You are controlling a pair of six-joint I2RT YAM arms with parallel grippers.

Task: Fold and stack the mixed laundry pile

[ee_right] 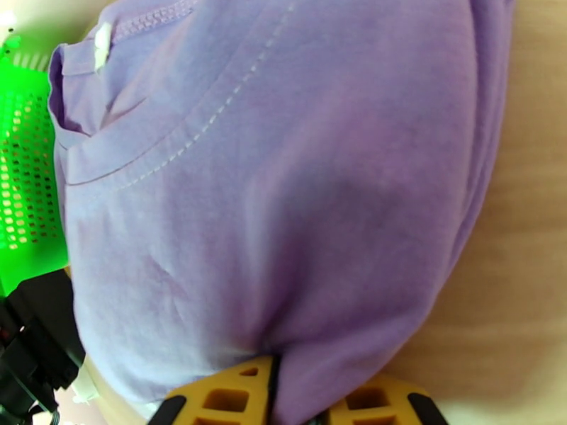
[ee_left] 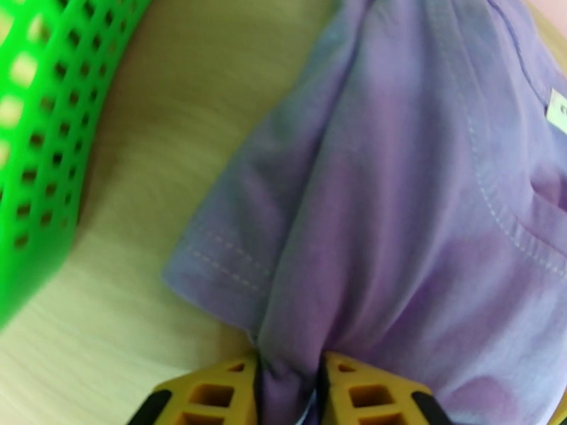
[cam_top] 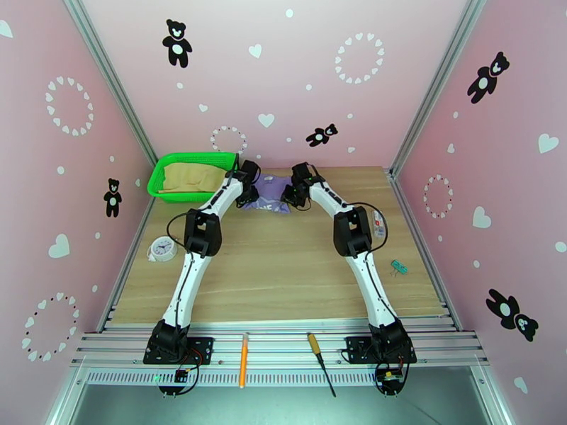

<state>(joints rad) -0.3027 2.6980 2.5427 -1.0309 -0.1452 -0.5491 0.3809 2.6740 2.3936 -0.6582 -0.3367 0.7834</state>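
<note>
- Purple shirt (cam_top: 273,194): soft knit with stitched seams, bunched at the far side of the wooden table (cam_top: 283,270), beside the green mesh basket (cam_top: 157,180).
- Left gripper (ee_left: 287,384): yellow fingers pinching a gathered shirt fold.
- Right gripper (ee_right: 301,398): jaws likewise clamped on the shirt, fingers cut off by the frame.
- Tan garment (cam_top: 190,177): lies in the basket, shape unclear.

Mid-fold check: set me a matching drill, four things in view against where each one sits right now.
Things:
1 purple shirt
2 tan garment
3 white clock
4 screwdriver

Places:
A in the green basket
B on the metal rail at the near edge
C pinched by the left gripper and the right gripper
D on the table, by its left edge

Pairs: 1-C, 2-A, 3-D, 4-B
</note>
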